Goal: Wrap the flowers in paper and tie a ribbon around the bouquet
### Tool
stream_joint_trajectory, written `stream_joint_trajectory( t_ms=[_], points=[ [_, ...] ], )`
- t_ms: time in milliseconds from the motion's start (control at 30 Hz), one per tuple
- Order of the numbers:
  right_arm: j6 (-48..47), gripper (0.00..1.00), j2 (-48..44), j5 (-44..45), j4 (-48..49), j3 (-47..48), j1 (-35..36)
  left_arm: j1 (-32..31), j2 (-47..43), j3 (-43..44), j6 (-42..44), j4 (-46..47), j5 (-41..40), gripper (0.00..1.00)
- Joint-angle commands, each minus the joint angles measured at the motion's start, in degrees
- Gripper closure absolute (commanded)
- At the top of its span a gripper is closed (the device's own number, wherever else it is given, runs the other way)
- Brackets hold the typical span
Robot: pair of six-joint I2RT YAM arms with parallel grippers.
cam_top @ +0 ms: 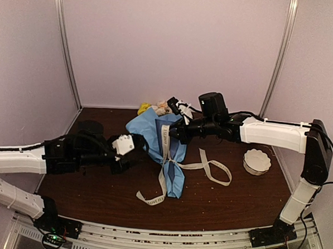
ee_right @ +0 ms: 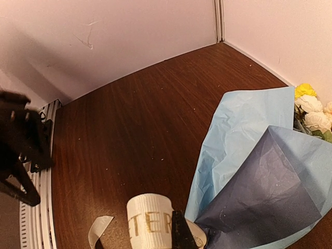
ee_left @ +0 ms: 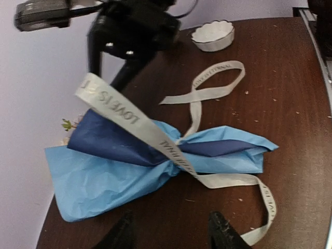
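The bouquet (cam_top: 161,136) lies mid-table, a cone of light and dark blue paper (ee_left: 119,171) pinched at the waist. The flowers (ee_right: 310,106) show yellow and white at its wide far end. The cream lettered ribbon (ee_left: 116,106) circles the waist, and its loose ends trail on the table (cam_top: 212,166). My right gripper (cam_top: 172,135) is shut on one ribbon strand (ee_right: 149,223), holding it up above the cone. My left gripper (ee_left: 174,236) is open just left of the waist with nothing between its fingers (ee_left: 224,232).
A white scalloped bowl (cam_top: 256,161) stands at the right, also in the left wrist view (ee_left: 212,35). Pale booth walls close the back and both sides. Small crumbs dot the dark wooden table (cam_top: 96,193).
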Motion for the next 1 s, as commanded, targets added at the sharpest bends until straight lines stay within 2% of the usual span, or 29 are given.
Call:
stream_joint_trajectory(
  t_ms=[0,33,100,233,400,533,633,767,967],
  points=[
    [-0.89,1.0,-0.32,-1.71,-0.71,1.45,0.01,6.4,-0.97,0.3,0.44,20.26,11.05,0.27],
    [-0.92,1.0,-0.26,-2.03,-0.7,1.39,0.02,6.75,0.31,1.48,2.39,19.81,13.79,0.21],
    [-0.77,1.0,-0.15,-2.63,-0.65,1.33,0.0,8.2,3.8,6.6,4.96,14.37,20.01,0.14],
    [-1.17,1.0,-0.66,-2.01,-1.09,0.67,0.01,15.79,13.06,19.74,1.73,0.79,35.19,0.14],
    [-1.43,1.0,-1.0,-1.79,-1.52,0.08,0.05,21.58,23.76,31.34,2.09,-7.23,41.61,0.14],
    [-1.19,1.0,-1.0,-1.55,-1.59,0.21,0.02,21.71,29.63,40.03,6.85,-18.16,45.61,0.22],
    [-1.18,1.0,-1.17,-1.48,-1.41,0.09,0.01,21.93,32.0,42.04,9.71,-22.14,49.3,0.25],
    [-1.23,1.0,-0.88,-1.59,-1.37,0.17,0.02,22.05,33.73,42.32,8.11,-20.04,47.58,0.44],
    [-1.19,1.0,-0.73,-1.89,-1.36,0.01,0.01,22.3,34.82,42.19,5.88,-16.01,43.4,0.59]
  ],
)
